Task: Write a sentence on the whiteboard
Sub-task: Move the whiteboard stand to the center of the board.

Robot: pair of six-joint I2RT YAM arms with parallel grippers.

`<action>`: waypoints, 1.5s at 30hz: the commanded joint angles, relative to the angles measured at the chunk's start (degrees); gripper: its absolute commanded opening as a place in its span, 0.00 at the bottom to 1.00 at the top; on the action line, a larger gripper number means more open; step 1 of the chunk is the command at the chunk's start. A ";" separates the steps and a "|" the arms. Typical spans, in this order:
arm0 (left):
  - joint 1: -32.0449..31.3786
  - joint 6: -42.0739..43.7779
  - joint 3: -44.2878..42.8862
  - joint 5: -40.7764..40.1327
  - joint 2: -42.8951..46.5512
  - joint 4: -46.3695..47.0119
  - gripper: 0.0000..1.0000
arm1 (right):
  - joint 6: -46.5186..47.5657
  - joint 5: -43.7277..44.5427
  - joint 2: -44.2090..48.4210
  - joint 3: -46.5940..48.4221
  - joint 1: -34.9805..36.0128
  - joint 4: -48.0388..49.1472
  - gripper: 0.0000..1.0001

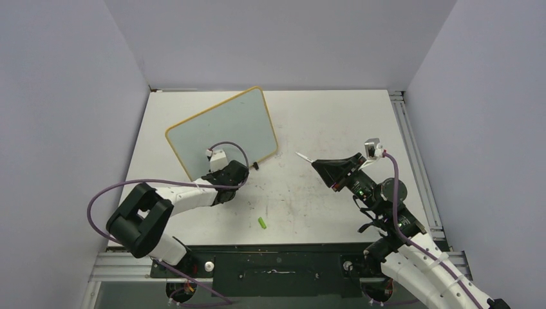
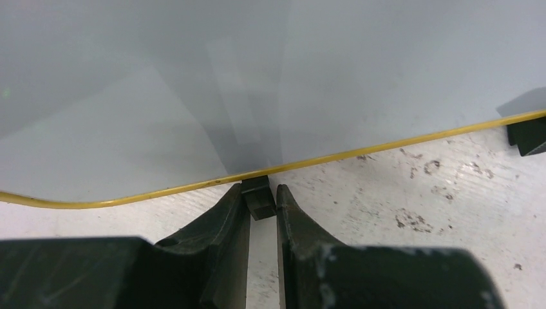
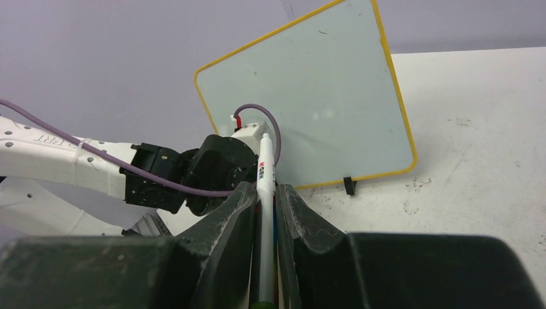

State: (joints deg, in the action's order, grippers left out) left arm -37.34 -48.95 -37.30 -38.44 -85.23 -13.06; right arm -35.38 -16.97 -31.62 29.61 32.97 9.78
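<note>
The whiteboard (image 1: 222, 132) stands on its lower edge on the table (image 1: 335, 122), left of centre in the top view, w/ its thin yellow frame turned at an angle to the table edges. In all three views its pale surface looks plain grey-white. The left gripper (image 2: 262, 201) is at the bottom edge of the board, in the lower centre of the left wrist view. Its two fingers are nearly together and clamp a small black clip foot (image 2: 257, 190) just under the frame. A second clip foot (image 2: 527, 135) sits at the right edge of that view, further along the same frame. The right gripper (image 1: 317, 165) is right of centre in the top view, well apart from the board, and it is closed around a white marker (image 1: 303, 156) whose tip points to the left, approx. toward the board. In the right wrist view the marker runs up btw. the fingers, w/ small red print on its body. A small green cap (image 1: 263, 223) lies alone on the table in the lower centre of the top view, near the arm bases.
</note>
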 commanded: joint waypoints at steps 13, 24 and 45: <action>-13.24 -2.49 -8.84 -1.25 -8.22 0.10 0.00 | -0.95 0.49 1.02 -0.42 0.00 1.68 0.09; -18.10 -3.42 -11.92 -0.94 -10.32 -1.04 0.00 | -1.15 0.89 1.39 -0.60 0.08 1.28 0.09; -18.56 6.85 -6.42 11.92 10.86 -4.72 0.68 | 1.16 3.07 2.52 1.81 0.10 -3.21 0.09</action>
State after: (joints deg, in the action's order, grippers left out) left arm -55.77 -48.56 -43.77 -33.63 -80.05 -16.58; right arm -35.51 -15.18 -29.54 29.12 32.97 6.35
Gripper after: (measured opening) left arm 0.659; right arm 0.158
